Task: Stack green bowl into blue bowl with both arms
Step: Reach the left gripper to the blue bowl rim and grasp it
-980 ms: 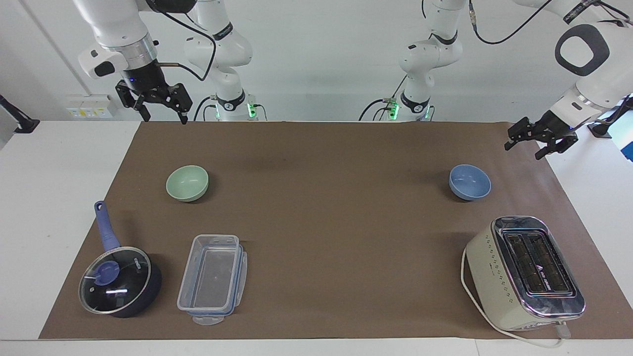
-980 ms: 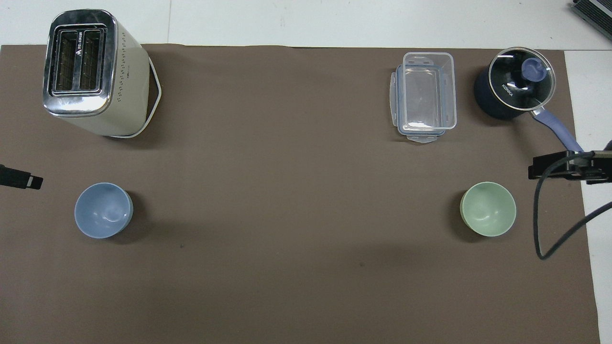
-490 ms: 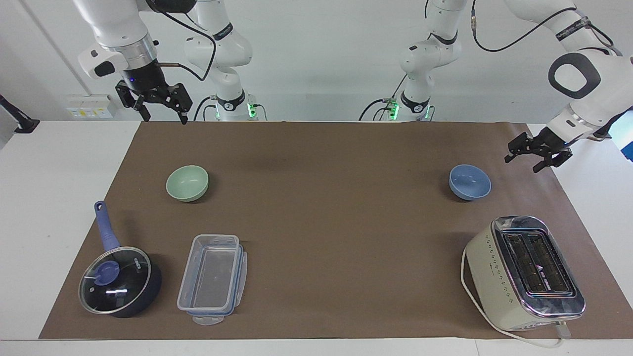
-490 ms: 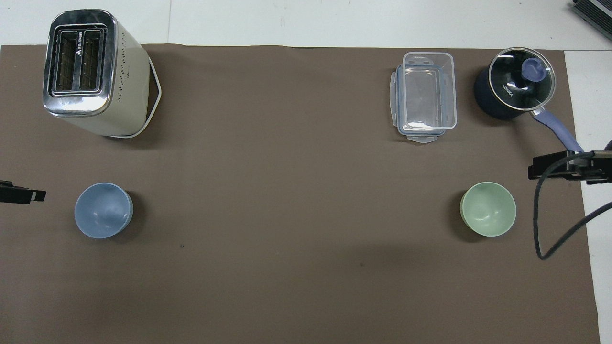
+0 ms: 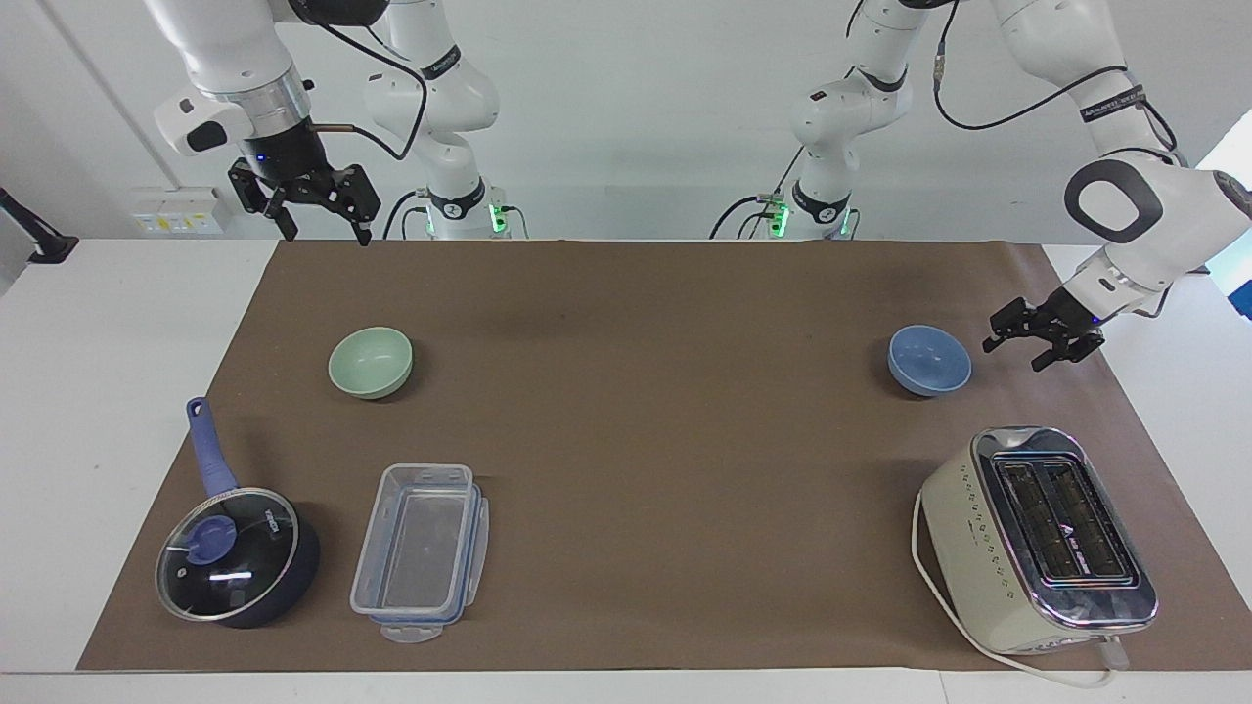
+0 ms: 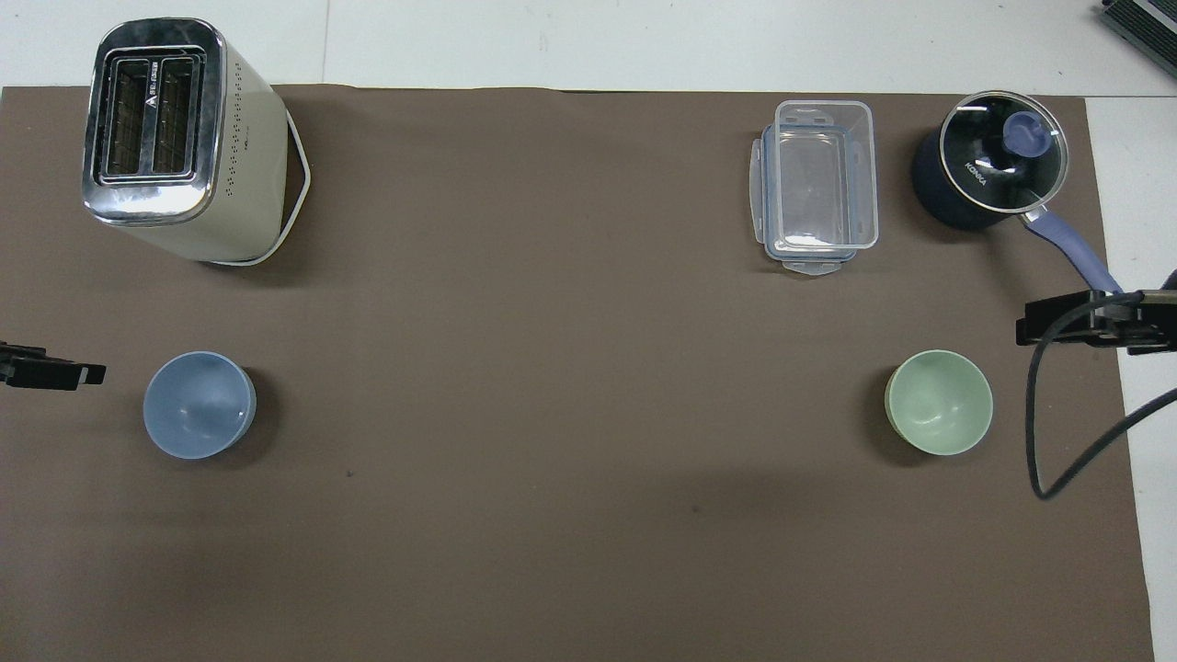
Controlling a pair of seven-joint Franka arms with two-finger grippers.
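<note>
I see the left gripper hanging low just beside the blue bowl, fingers spread and empty, near the brown mat's edge at the left arm's end. My right gripper waits high over the mat's right edge, fingers wide, holding nothing. The green bowl sits upright toward that end, untouched.

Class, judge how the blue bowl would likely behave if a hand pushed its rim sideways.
The blue bowl looks rigid and light, so it would probably slide on the brown mat. Its rounded underside suggests it could rock or tip. The matte surface may offer fair grip.
</note>
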